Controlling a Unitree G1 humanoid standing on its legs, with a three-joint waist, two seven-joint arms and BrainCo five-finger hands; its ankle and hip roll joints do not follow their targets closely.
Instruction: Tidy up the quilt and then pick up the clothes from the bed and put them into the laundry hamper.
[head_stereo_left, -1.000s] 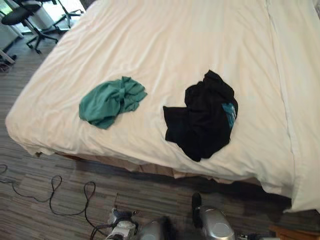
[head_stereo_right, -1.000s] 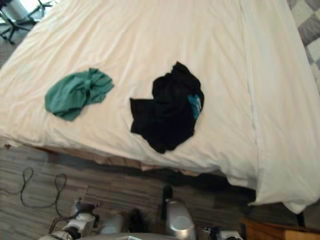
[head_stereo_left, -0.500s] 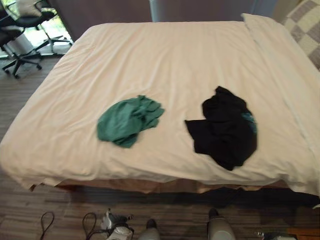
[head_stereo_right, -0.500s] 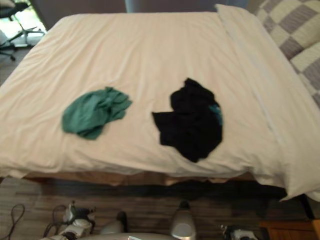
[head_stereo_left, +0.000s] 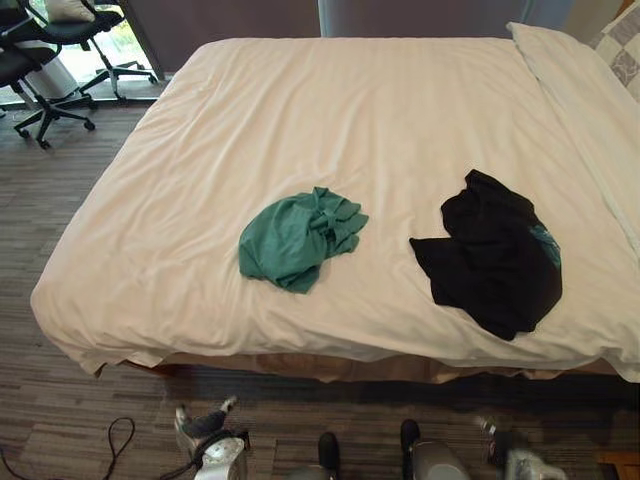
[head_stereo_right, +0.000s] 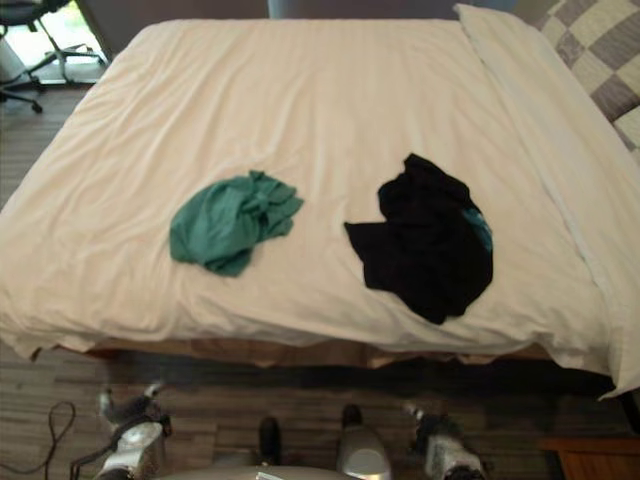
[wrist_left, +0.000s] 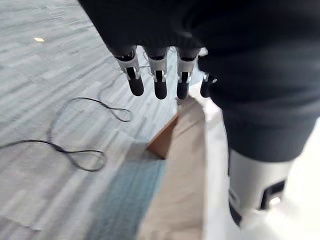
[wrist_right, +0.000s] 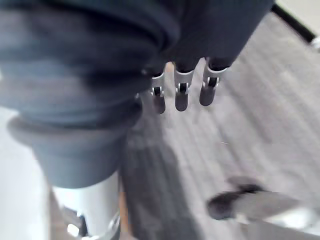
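Two heaps of clothing lie in front of you on the bed (head_stereo_left: 110, 250), whose cream quilt (head_stereo_left: 330, 120) is spread flat across it, with only shallow creases and its near edge hanging over the side. The black garment (head_stereo_left: 490, 255) is the larger heap: it sits on the right half near the front edge, its long axis running from the far side towards you, with a flat flap sticking out to the left and a bit of teal showing at its right edge. The green garment (head_stereo_left: 295, 238) is smaller and lies well apart to its left, near the middle of the bed, bunched with its long axis slanting from near-left to far-right. An office chair (head_stereo_left: 45, 60) stands on the floor past the far-left corner. Your left hand (wrist_left: 157, 80) hangs low over the floor beside the bed's corner, fingers straight and holding nothing. Your right hand (wrist_right: 180, 92) hangs the same way, fingers straight and empty above the floor.
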